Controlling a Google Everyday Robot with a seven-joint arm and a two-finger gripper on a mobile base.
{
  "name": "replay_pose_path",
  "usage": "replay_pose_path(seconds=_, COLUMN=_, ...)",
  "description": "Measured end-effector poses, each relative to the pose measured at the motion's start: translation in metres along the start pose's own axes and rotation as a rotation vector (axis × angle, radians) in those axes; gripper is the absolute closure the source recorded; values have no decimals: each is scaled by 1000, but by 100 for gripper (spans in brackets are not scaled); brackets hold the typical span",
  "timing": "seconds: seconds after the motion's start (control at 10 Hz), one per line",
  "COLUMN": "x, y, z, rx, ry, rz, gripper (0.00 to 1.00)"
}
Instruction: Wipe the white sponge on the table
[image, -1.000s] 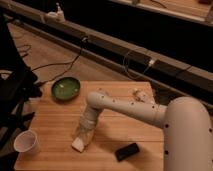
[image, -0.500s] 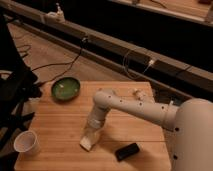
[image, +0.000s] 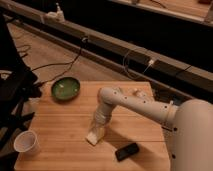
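The white sponge (image: 93, 137) is a small off-white pad lying on the light-wood table (image: 60, 120), near its middle front. My gripper (image: 97, 130) points down from the white arm (image: 135, 102) and rests right on the sponge, pressing it to the tabletop. Only the sponge's lower left corner shows below the gripper.
A green bowl (image: 65, 88) sits at the table's back left corner. A white paper cup (image: 26, 142) stands at the front left. A black rectangular block (image: 127, 151) lies near the front edge, right of the sponge. Cables and a dark rail run behind the table.
The gripper and sponge have slid to the right and slightly back along the table, closer to the black block. The arm's elbow has shifted right.
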Motion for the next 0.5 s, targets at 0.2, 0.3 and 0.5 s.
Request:
replay_pose_path(seconds=0.2, x=0, y=-20, z=9, rx=16, ry=-16, rz=-27, gripper=100)
replay_pose_path(seconds=0.3, x=-6, y=-30, z=15, rx=22, ry=-26, rz=-47, gripper=100)
replay_pose_path(seconds=0.5, x=-30, y=-45, z=33, rx=13, ry=-59, rz=-106, gripper=100)
